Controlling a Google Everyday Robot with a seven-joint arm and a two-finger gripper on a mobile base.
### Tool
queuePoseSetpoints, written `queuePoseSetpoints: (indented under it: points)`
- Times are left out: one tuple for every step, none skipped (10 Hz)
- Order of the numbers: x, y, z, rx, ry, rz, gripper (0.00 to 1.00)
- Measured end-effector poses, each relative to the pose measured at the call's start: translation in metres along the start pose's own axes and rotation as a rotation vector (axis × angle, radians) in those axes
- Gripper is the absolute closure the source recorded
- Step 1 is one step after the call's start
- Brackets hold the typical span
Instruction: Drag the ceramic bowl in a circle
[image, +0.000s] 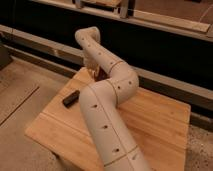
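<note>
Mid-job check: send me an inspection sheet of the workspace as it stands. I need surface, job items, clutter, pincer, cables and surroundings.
Surface: wooden table, pale planks; the arm reaches across its middle.
Job's things: ceramic bowl, reddish-brown, near the table's far left edge, mostly hidden behind the arm.
Clutter: black block, lying flat on the left part of the table, apart from the bowl.
Grippers: pincer, shut, raised well above the table by the far left edge; whether it grips the rim cannot be told.
Cables: nothing seen.
Surroundings: speckled floor to the left; dark wall behind the table.
</note>
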Motion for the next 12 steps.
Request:
queuePoseSetpoints:
  points:
    - [-0.003,0.005,0.000,0.004,-0.005,-0.017,1.00]
    - [-0.006,0.018,0.001,0.005,-0.006,-0.047,1.00]
    - [-0.007,0.028,0.003,0.004,-0.005,-0.066,1.00]
    - [-0.008,0.042,0.005,-0.003,-0.003,-0.090,1.00]
    - [-0.008,0.053,0.003,-0.019,-0.004,-0.105,1.00]
    - [-0.008,0.052,0.002,-0.020,-0.005,-0.104,1.00]
    - [-0.008,0.050,0.002,-0.020,-0.006,-0.101,1.00]
    - [-0.008,0.050,0.002,-0.020,-0.005,-0.101,1.00]
    - [-0.008,0.052,0.002,-0.019,-0.006,-0.103,1.00]
    - [-0.008,0.052,0.002,-0.020,-0.006,-0.104,1.00]
    - [-0.007,0.058,0.000,-0.044,-0.004,-0.100,1.00]
    - [-0.005,0.074,-0.016,-0.111,-0.012,-0.079,1.00]
